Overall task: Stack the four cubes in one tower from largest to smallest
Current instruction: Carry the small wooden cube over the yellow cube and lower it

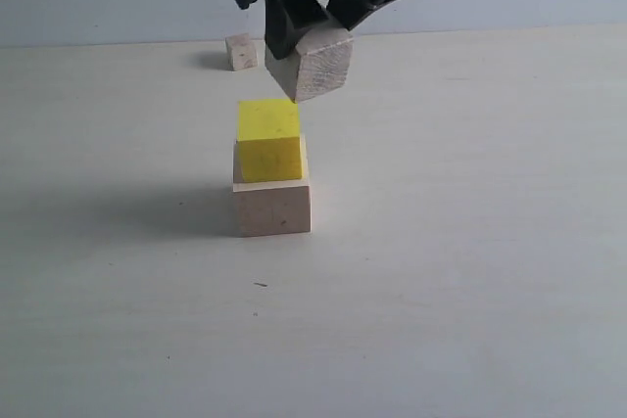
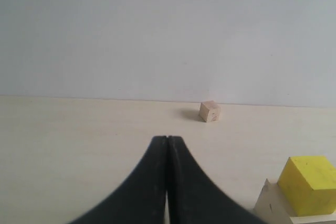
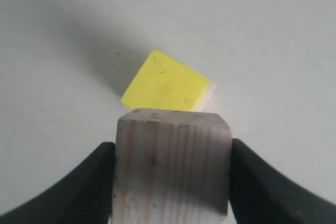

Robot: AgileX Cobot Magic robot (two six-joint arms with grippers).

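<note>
Holding a smaller pale wood cube (image 1: 313,68) tilted in the air, close above the yellow cube (image 1: 268,139).
Clamping it between the widely spread jaws of the right hand (image 1: 312,36); resting the yellow cube on the large pale wood cube (image 1: 273,208) on the counter (image 1: 470,242); pressing the left hand (image 2: 167,150) fully shut on nothing; leaving the smallest cube (image 1: 241,51) alone far back.

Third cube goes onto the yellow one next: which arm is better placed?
Right. The right hand grips a pale wood cube, tilted, raised close above the yellow cube, which sits on the large cube. The left hand is shut and empty, off to the stack's side.
</note>
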